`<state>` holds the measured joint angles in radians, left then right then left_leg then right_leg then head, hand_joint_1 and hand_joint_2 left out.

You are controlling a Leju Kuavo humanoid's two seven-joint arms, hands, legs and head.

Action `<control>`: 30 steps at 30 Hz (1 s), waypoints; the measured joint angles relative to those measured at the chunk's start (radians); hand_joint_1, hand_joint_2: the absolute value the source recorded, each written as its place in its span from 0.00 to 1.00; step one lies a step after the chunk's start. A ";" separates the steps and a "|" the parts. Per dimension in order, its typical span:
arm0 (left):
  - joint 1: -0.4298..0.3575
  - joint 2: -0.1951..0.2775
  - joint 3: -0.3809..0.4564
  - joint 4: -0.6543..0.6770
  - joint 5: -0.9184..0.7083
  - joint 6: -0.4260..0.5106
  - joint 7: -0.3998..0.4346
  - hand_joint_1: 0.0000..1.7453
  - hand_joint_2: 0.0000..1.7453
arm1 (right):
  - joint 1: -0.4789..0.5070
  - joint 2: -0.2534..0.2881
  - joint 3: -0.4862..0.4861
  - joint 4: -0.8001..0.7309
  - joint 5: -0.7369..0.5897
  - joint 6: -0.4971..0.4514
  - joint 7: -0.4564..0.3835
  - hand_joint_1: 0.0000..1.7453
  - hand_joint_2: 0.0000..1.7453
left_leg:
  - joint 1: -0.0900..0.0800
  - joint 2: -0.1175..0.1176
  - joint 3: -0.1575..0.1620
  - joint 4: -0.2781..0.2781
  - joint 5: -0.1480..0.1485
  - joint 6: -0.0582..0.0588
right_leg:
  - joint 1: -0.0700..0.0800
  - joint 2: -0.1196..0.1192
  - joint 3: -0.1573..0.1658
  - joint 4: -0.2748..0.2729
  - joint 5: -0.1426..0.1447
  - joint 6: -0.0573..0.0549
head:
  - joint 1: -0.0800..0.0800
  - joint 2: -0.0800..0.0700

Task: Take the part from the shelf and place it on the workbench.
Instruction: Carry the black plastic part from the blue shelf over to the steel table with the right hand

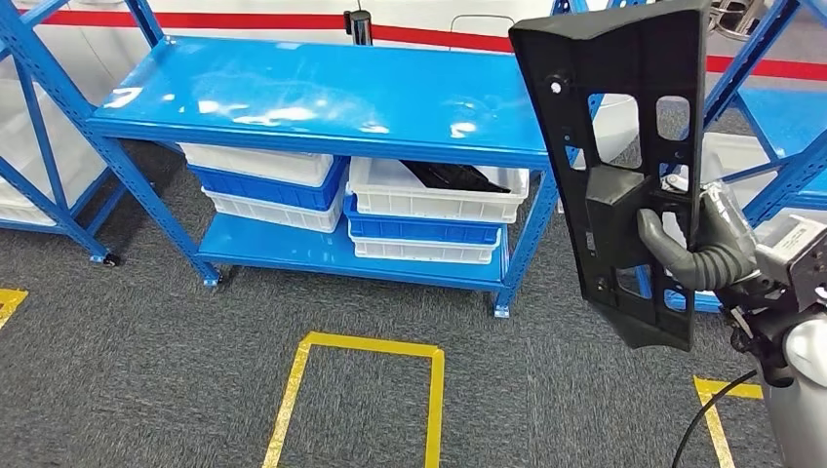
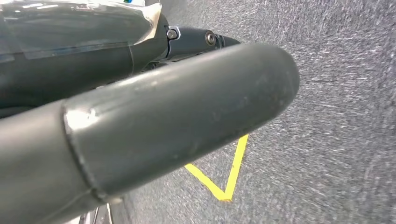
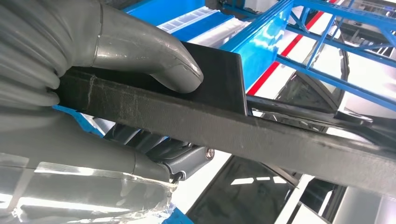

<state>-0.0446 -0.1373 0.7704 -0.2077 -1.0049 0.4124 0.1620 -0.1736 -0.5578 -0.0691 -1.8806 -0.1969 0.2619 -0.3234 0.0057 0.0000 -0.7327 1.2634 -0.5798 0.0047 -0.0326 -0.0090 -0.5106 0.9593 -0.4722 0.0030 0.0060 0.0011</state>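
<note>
Right wrist: thumb [image 3: 154, 56] atop part [image 3: 224, 121].

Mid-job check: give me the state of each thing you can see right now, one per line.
black part: lifted off the shelf, held upright in the air
right hand: grips the part, thumb across its face
left hand: hangs over the carpet, open and empty
blue shelf: top deck bare
white bin: on the lower deck, holding a dark part
yellow floor marking: nothing inside it
</note>
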 joint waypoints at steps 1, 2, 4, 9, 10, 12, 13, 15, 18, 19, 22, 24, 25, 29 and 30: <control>0.000 0.000 0.000 0.000 -0.007 -0.007 -0.005 0.00 0.00 | -0.002 -0.005 -0.001 0.004 -0.009 -0.001 0.002 1.00 1.00 | 0.006 0.000 0.006 0.029 0.001 -0.005 | -0.001 0.000 -0.015 0.002 0.011 0.004 | 0.000 0.000; 0.000 0.000 0.000 0.000 -0.017 -0.017 -0.011 0.00 0.00 | 0.001 -0.011 -0.003 0.006 -0.017 -0.004 0.003 1.00 1.00 | 0.012 0.000 0.030 0.021 0.020 -0.010 | -0.003 0.000 -0.028 0.005 0.019 0.010 | -0.001 0.000; -0.001 -0.001 0.000 0.000 -0.037 -0.037 -0.022 0.00 0.00 | 0.023 -0.026 -0.016 0.000 -0.031 -0.008 0.003 1.00 1.00 | 0.024 -0.001 0.128 -0.095 0.064 -0.018 | -0.008 -0.002 -0.050 0.015 0.031 0.023 | -0.002 0.000; 0.000 -0.013 -0.005 0.000 -0.061 -0.064 -0.031 0.00 0.00 | 0.095 -0.041 -0.069 -0.048 -0.050 -0.008 0.007 1.00 1.00 | 0.014 -0.012 0.218 -0.261 0.070 0.000 | -0.001 -0.008 -0.085 0.031 0.059 0.067 | -0.002 0.000; 0.000 -0.018 -0.006 0.000 -0.062 -0.066 -0.030 0.00 0.00 | 0.093 -0.043 -0.075 -0.052 -0.055 -0.004 0.016 1.00 1.00 | 0.010 -0.009 0.211 -0.266 0.079 0.015 | -0.002 -0.007 -0.093 0.036 0.056 0.073 | -0.003 0.000; -0.003 -0.025 -0.006 0.000 -0.062 -0.066 -0.033 0.00 0.00 | 0.071 -0.049 -0.076 -0.050 -0.064 0.005 0.039 1.00 1.00 | 0.006 0.000 0.190 -0.276 0.104 0.047 | -0.007 -0.005 -0.125 0.091 0.004 0.067 | -0.001 0.000; -0.005 -0.028 -0.006 0.000 -0.062 -0.066 -0.036 0.00 0.00 | 0.057 -0.051 -0.075 -0.048 -0.067 0.007 0.049 1.00 1.00 | 0.004 0.004 0.178 -0.276 0.116 0.056 | -0.008 -0.003 -0.146 0.149 -0.041 0.059 | 0.000 0.000; -0.006 -0.033 -0.006 0.000 -0.061 -0.069 -0.043 0.00 0.00 | 0.037 -0.053 -0.071 -0.045 -0.066 0.009 0.061 1.00 1.00 | -0.001 0.007 0.147 -0.275 0.140 0.064 | -0.004 0.000 -0.176 0.278 -0.108 0.058 | 0.004 0.000; -0.006 -0.038 -0.006 0.000 -0.061 -0.076 -0.050 0.00 0.00 | 0.030 -0.054 -0.063 -0.043 -0.056 0.007 0.069 1.00 1.00 | -0.009 0.007 0.105 -0.274 0.175 0.065 | 0.003 0.003 -0.113 0.281 -0.082 0.078 | 0.008 0.000; -0.006 -0.040 -0.006 0.000 -0.061 -0.077 -0.051 0.00 0.00 | 0.030 -0.055 -0.062 -0.042 -0.054 0.006 0.069 1.00 1.00 | -0.011 0.007 0.095 -0.274 0.185 0.063 | 0.006 0.003 -0.059 0.213 -0.062 0.079 | 0.008 0.000; -0.005 -0.045 -0.006 0.000 -0.061 -0.079 -0.054 0.00 0.00 | 0.031 -0.062 -0.063 -0.043 -0.052 0.002 0.067 1.00 1.00 | -0.017 0.006 0.078 -0.277 0.216 0.053 | 0.024 0.004 0.075 0.009 -0.063 0.057 | 0.008 0.000; -0.004 -0.048 -0.006 0.000 -0.061 -0.081 -0.052 0.00 0.00 | 0.032 -0.065 -0.064 -0.044 -0.051 -0.001 0.064 1.00 1.00 | -0.020 0.006 0.074 -0.285 0.237 0.044 | 0.029 0.005 0.075 -0.020 -0.058 0.047 | 0.007 0.000; -0.003 -0.049 -0.006 0.000 -0.061 -0.082 -0.051 0.00 0.00 | 0.034 -0.064 -0.064 -0.044 -0.048 -0.002 0.062 1.00 1.00 | -0.020 0.004 0.068 -0.285 0.236 0.039 | 0.022 0.004 0.067 -0.021 -0.047 0.042 | 0.006 0.000; -0.001 -0.052 -0.006 0.001 -0.063 -0.092 -0.041 0.00 0.00 | 0.053 -0.054 -0.063 -0.045 -0.024 -0.011 0.052 1.00 1.00 | -0.007 -0.003 0.007 -0.113 0.079 0.018 | 0.002 -0.007 0.029 -0.012 -0.010 0.004 | -0.003 0.000; 0.000 -0.052 -0.006 0.001 -0.063 -0.094 -0.039 0.00 0.00 | 0.057 -0.050 -0.062 -0.046 -0.019 -0.012 0.050 1.00 1.00 | -0.003 -0.003 -0.008 -0.053 0.046 0.012 | 0.003 -0.008 0.019 -0.008 -0.005 0.003 | -0.004 0.000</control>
<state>-0.0447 -0.1894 0.7649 -0.2068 -1.0679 0.3185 0.1228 -0.1164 -0.6083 -0.1316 -1.9261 -0.2163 0.2498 -0.2732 0.0030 -0.0031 -0.7412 1.2106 -0.5338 0.0170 -0.0300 -0.0175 -0.4915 0.9516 -0.4769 0.0057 0.0024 0.0011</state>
